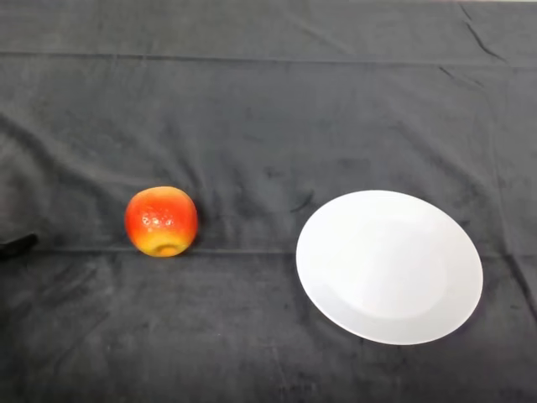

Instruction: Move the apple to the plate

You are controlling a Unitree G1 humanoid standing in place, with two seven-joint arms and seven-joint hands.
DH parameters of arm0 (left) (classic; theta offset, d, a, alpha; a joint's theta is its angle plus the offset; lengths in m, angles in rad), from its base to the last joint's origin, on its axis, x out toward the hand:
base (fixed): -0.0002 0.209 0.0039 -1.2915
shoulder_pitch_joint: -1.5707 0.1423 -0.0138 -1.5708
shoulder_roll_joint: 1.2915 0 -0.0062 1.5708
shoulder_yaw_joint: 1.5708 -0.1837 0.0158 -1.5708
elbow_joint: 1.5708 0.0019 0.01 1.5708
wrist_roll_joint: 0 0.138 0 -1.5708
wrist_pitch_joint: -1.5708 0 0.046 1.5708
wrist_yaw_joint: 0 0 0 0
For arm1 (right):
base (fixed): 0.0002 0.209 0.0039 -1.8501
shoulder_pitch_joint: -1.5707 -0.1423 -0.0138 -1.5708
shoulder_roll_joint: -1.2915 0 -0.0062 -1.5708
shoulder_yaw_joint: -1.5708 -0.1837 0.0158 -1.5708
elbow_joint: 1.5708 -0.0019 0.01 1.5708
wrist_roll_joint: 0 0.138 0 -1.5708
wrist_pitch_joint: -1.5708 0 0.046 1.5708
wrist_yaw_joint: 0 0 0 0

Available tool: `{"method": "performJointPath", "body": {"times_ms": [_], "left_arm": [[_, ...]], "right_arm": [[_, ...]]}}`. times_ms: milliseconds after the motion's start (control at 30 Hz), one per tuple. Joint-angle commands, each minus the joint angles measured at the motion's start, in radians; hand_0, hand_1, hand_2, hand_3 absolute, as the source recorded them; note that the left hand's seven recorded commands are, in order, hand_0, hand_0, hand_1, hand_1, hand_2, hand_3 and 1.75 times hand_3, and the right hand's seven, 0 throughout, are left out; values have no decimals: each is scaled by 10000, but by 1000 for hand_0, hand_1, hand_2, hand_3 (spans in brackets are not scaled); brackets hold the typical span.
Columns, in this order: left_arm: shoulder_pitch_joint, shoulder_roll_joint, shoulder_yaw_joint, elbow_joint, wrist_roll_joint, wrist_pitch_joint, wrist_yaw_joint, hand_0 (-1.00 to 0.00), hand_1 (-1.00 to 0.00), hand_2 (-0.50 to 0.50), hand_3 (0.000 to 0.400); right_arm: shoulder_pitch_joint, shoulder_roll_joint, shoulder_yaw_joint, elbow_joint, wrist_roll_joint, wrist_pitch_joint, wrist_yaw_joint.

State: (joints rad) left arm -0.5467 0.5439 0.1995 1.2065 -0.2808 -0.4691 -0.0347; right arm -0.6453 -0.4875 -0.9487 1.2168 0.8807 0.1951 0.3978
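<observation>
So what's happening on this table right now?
Nothing is being handled yet. A red and yellow apple sits by itself on the dark cloth, to the left of an empty white plate, with a gap of cloth between them. A small dark tip shows at the left edge, probably part of the robot's hand, too little to tell its pose. The apple has not yet been moved to the plate.

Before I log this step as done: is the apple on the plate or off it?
Off it. The apple rests on the dark cloth, apart from the white plate, which holds nothing.
</observation>
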Motion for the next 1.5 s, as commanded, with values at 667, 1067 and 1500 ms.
{"method": "performJointPath", "body": {"times_ms": [667,1067,1500], "left_arm": [[-484,-808,-1267,-650,1491,-667,-628,0,0,0,0],[-633,-1254,-1604,-665,1933,-757,-862,0,0,0,0],[-1178,-1961,-1959,-661,2249,-572,-1022,0,0,0,0]], "right_arm": [[-124,-156,-23,-84,172,-77,-14],[-120,-152,-21,-96,173,-75,-20],[-118,-149,-19,-103,175,-73,-25]]}}
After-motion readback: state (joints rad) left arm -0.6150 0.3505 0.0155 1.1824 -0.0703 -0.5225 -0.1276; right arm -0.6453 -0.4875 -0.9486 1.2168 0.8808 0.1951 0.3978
